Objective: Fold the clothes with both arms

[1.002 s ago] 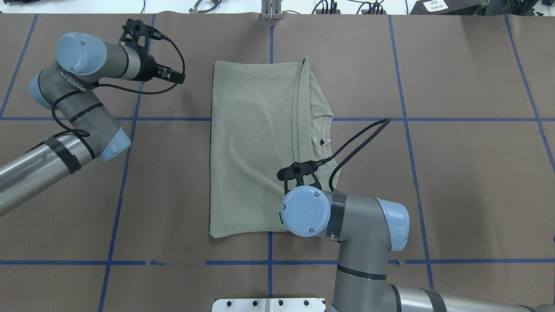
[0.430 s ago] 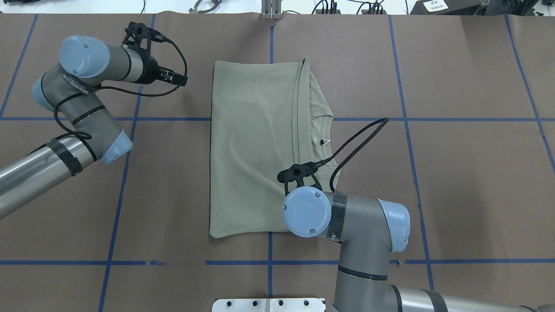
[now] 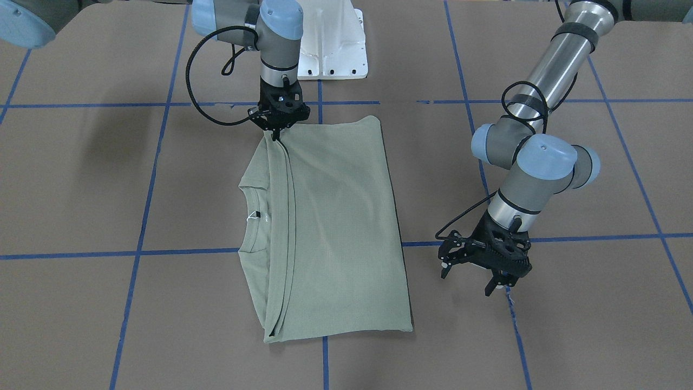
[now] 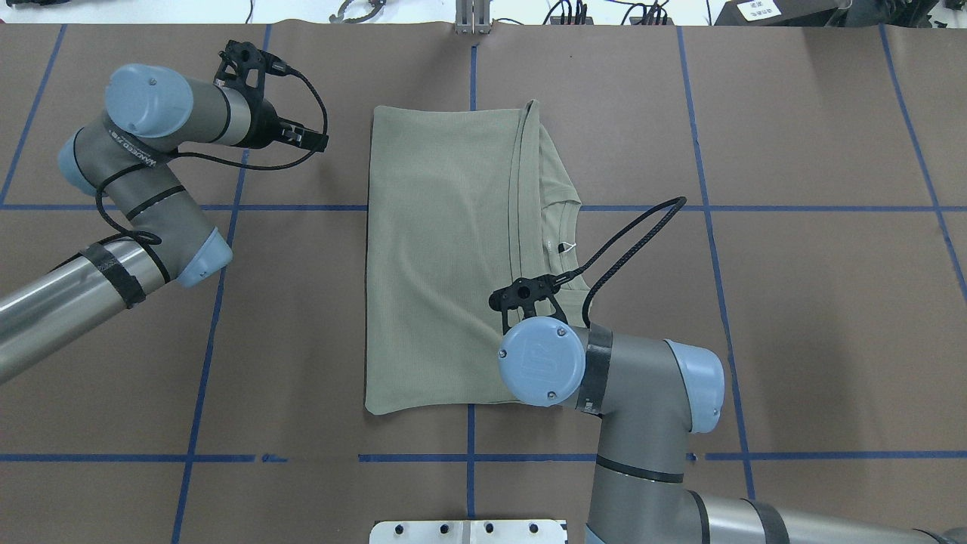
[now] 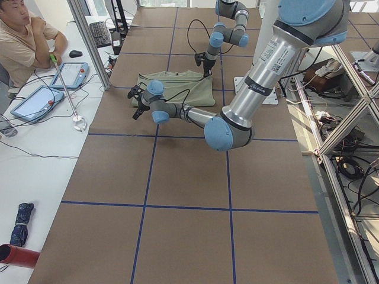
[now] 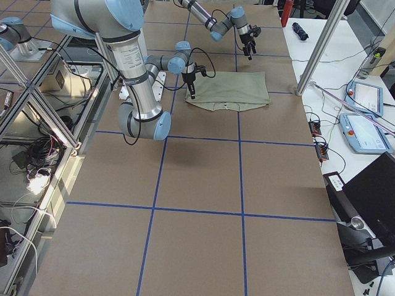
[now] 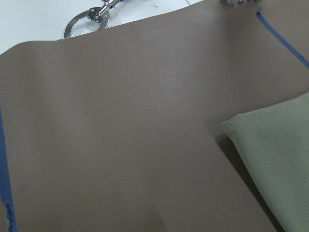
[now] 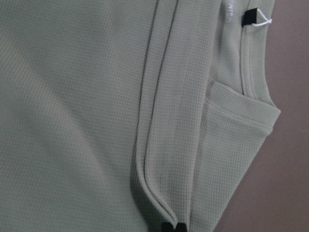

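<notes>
The sage-green shirt (image 4: pixel 446 257) lies folded flat in a tall rectangle at the table's middle, collar and neck tag (image 4: pixel 563 247) showing on its right side. It also shows in the front view (image 3: pixel 325 227). My right gripper (image 3: pixel 276 134) points straight down on the shirt's corner nearest the robot. In the right wrist view its fingertips (image 8: pixel 167 227) are closed together on the doubled hem edge of the shirt (image 8: pixel 72 121). My left gripper (image 3: pixel 470 275) is open and empty, low over bare table beside the shirt's far left corner (image 7: pixel 275 150).
The white base pedestal (image 3: pixel 330 49) stands at the robot's edge. Blue tape lines cross the brown table cover (image 4: pixel 793 302). A metal tool (image 7: pixel 91 14) lies beyond the far edge. An operator (image 5: pixel 23 41) sits at a side table with tablets.
My right wrist has shifted slightly right and away from the robot over the shirt's corner. My left gripper has edged a little toward the shirt. The shirt lies as before.
</notes>
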Controlling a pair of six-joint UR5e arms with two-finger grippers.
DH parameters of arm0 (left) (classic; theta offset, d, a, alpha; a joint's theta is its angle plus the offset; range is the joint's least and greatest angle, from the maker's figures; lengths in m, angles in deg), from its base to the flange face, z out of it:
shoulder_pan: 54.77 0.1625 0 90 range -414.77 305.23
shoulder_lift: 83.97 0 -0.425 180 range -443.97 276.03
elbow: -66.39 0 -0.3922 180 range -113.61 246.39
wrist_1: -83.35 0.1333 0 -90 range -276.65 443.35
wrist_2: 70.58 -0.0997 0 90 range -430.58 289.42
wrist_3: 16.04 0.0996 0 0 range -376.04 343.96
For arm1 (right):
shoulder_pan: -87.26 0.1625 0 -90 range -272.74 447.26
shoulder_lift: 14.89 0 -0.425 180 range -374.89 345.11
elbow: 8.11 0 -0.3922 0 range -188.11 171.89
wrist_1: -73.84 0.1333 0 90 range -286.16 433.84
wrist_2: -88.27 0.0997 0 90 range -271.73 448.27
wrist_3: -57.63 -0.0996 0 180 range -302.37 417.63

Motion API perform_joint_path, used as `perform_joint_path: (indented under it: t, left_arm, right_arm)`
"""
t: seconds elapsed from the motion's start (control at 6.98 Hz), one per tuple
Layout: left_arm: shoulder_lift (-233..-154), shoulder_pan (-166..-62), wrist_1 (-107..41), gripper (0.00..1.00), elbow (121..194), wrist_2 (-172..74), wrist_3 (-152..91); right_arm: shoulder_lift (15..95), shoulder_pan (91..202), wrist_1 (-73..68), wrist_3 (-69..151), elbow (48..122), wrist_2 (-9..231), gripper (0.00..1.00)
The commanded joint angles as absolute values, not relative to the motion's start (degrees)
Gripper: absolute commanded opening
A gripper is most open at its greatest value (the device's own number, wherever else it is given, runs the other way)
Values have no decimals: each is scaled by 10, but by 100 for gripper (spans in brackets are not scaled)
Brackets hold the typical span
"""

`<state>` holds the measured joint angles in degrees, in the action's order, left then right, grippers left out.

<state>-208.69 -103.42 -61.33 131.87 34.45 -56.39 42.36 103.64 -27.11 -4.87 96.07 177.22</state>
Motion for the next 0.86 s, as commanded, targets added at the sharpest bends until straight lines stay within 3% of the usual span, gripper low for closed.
perform_joint_path:
  t: [0.0,0.14,0.29,0.43,0.57,0.72]
  left_arm:
    - [-2087,-1032,-618,100,1319,344,-565]
    - [-2083,-1030,-619,100,1319,344,-565]
    - [-2083,-1030,-619,100,1319,344,-565]
    - [-2083,-1030,-619,100,1319,344,-565]
    - [-2083,-1030,-619,100,1319,344,-565]
    - [-2084,-1030,-619,100,1320,344,-566]
  right_arm:
    - [497,1041,-273,-61,1021,1771,0]
    - [514,1041,-271,-102,1029,1772,0]
    - [515,1026,-268,-183,1029,1769,9]
    - [516,1012,-266,-245,1028,1764,59]
    - [514,1009,-264,-265,1029,1766,100]
    - [513,1011,-252,-263,1030,1766,100]
